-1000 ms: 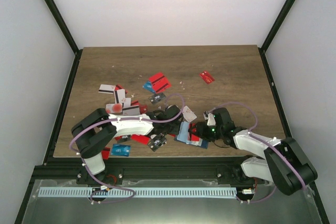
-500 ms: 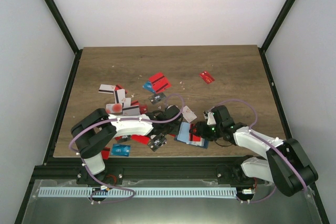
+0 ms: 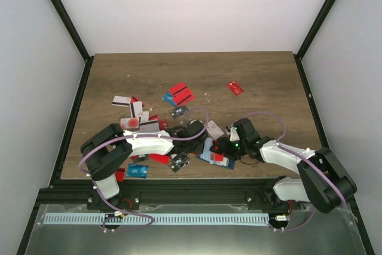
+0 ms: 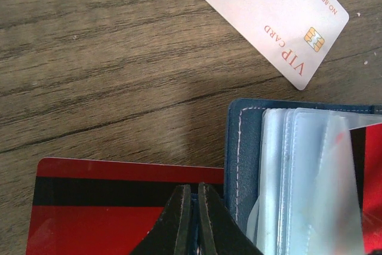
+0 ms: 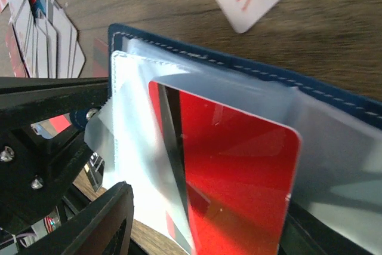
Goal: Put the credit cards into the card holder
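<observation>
Setting: wooden table (image 3: 268,70), white walls, black frame.
Top, arms: both reach low and inward, meeting at the open holder (image 3: 210,156) near the front edge; left gripper (image 3: 200,138) at its left, right gripper (image 3: 222,146) over it.
Top, room: cards (image 3: 140,117) crowd the left; bare wood runs toward the far edge.
Left wrist: jaws closed to a slit on the holder's navy rim, over a striped card (image 4: 107,207); VIP card (image 4: 268,10) just beyond.
Right wrist: jaws part-open astride a red card (image 5: 239,165) in a clear sleeve; whether they grip it cannot be told.
</observation>
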`<state>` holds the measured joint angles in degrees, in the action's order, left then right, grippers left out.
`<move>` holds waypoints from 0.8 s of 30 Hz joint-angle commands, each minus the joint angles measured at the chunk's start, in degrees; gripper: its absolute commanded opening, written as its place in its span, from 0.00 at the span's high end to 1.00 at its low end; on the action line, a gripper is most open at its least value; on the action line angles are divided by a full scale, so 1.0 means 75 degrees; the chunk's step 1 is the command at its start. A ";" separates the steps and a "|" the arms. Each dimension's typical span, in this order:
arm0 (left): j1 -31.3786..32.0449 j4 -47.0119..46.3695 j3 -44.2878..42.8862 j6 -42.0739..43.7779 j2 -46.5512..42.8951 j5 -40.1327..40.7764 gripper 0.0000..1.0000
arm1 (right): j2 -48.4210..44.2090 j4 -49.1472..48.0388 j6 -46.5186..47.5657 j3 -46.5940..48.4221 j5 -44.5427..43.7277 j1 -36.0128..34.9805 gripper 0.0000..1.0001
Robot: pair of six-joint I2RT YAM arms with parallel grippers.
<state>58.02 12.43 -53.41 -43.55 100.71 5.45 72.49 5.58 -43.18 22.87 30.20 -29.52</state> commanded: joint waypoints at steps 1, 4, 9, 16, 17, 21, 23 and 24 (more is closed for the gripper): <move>0.0022 0.0086 0.0273 -0.0137 0.0056 -0.0133 0.96 | 0.0363 0.0485 -0.0714 -0.0016 -0.0432 -0.0505 0.42; 0.0022 -0.0008 0.0410 -0.0230 -0.0042 -0.0193 0.96 | 0.0395 0.0513 -0.0914 -0.0027 -0.0510 -0.0609 0.38; 0.0023 -0.0086 0.0733 -0.0287 -0.0188 -0.0113 0.96 | 0.0264 0.1131 -0.0744 0.0130 -0.0620 -0.0626 0.31; 0.0032 -0.0050 0.0902 -0.0230 -0.0226 0.0170 0.96 | 0.0188 0.1850 -0.0488 0.0411 -0.0666 -0.0710 0.24; 0.0028 -0.0066 0.0925 -0.0229 -0.0221 0.0183 0.96 | 0.0231 0.1840 -0.0495 0.0425 -0.0671 -0.0779 0.25; 0.0030 -0.0259 0.1060 -0.0239 -0.0225 0.0092 0.96 | 0.0634 0.1805 -0.0680 0.0602 -0.0732 -0.1153 0.24; 0.0023 -0.0410 0.1172 -0.0261 -0.0242 -0.0034 0.96 | 0.0838 0.1805 -0.0838 0.0746 -0.0908 -0.1406 0.22; 0.0029 -0.0484 0.1239 -0.0278 -0.0270 -0.0079 0.96 | 0.0942 0.1817 -0.0932 0.0826 -0.0995 -0.1534 0.22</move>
<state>58.13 5.37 -47.51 -45.06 98.08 5.80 75.24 12.16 -47.83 28.91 26.22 -37.10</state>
